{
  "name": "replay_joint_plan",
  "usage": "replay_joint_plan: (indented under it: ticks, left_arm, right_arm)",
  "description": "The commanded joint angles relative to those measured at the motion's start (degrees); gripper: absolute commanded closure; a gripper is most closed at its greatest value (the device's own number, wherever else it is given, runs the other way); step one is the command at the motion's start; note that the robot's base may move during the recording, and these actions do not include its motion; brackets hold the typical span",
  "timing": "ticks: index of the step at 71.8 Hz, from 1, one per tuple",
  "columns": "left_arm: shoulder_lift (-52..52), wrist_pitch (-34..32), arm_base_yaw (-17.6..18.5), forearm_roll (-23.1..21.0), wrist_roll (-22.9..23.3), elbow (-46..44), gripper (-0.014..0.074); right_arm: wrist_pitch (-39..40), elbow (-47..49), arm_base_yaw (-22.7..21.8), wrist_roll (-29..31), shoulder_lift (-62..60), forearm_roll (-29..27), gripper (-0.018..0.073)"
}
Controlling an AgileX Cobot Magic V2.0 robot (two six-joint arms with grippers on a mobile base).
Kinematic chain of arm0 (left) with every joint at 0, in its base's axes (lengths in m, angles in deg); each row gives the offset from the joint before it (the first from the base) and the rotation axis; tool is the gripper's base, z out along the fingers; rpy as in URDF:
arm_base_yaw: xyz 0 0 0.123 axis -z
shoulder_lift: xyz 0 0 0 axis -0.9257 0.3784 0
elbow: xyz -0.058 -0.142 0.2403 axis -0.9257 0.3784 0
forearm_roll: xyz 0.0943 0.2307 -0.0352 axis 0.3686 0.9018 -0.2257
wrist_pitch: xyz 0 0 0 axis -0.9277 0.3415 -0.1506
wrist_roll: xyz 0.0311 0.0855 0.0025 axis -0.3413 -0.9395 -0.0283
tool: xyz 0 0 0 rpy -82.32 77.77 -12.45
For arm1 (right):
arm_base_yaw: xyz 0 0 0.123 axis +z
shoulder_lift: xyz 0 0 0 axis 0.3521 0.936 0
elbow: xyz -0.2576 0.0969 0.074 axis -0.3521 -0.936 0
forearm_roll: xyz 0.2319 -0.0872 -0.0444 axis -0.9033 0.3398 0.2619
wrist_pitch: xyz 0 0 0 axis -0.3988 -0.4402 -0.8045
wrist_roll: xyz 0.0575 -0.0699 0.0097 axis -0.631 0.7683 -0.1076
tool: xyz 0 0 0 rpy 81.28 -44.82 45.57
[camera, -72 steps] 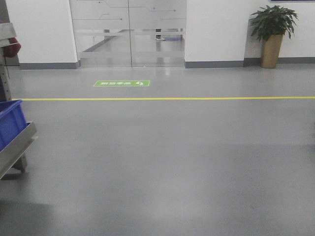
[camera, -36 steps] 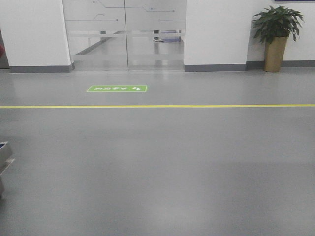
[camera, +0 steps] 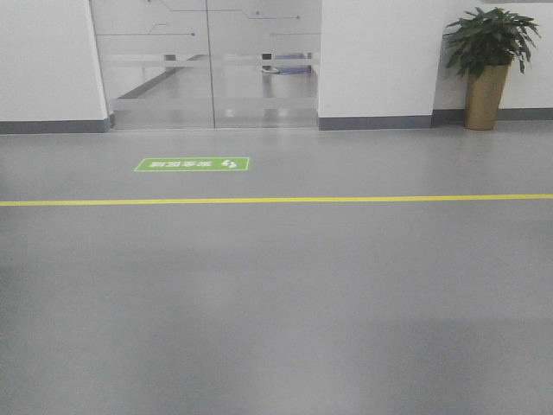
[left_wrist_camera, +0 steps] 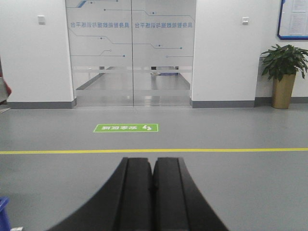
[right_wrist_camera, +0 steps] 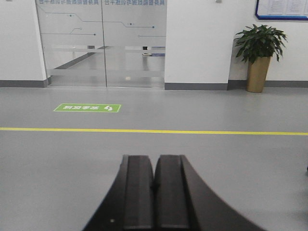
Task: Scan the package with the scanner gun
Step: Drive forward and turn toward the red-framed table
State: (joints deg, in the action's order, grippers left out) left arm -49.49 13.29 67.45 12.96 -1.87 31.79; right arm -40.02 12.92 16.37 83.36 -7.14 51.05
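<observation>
No package and no scanner gun show in any view. My left gripper (left_wrist_camera: 152, 161) is shut and empty, its black fingers pressed together, pointing out over the grey floor. My right gripper (right_wrist_camera: 154, 158) is likewise shut and empty over the floor. Neither gripper shows in the front view.
A grey floor with a yellow line (camera: 276, 200) and a green floor sign (camera: 192, 164) lies ahead. Frosted glass doors (camera: 207, 60) stand at the back. A potted plant (camera: 486, 65) stands at the back right. A blue corner (left_wrist_camera: 3, 214) shows at the left wrist view's bottom left.
The view has swung right and moved forward: the blue bin and metal cart at the left have slid out of the front view. The floor sign and yellow line sit lower in the frame.
</observation>
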Motion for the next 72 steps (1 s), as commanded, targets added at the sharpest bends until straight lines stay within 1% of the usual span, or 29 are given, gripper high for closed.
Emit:
replay_joint_plan:
  ticks: [1, 72]
  left_arm:
    - [-0.2, -0.9, 0.0, -0.1, 0.0, -0.2, 0.0708]
    - [-0.2, -0.9, 0.0, -0.1, 0.0, -0.2, 0.0708]
  right_arm:
    - [1.3, 0.0, -0.1, 0.2, -0.1, 0.0, 0.0721]
    - [1.3, 0.0, -0.1, 0.2, -0.1, 0.0, 0.0721]
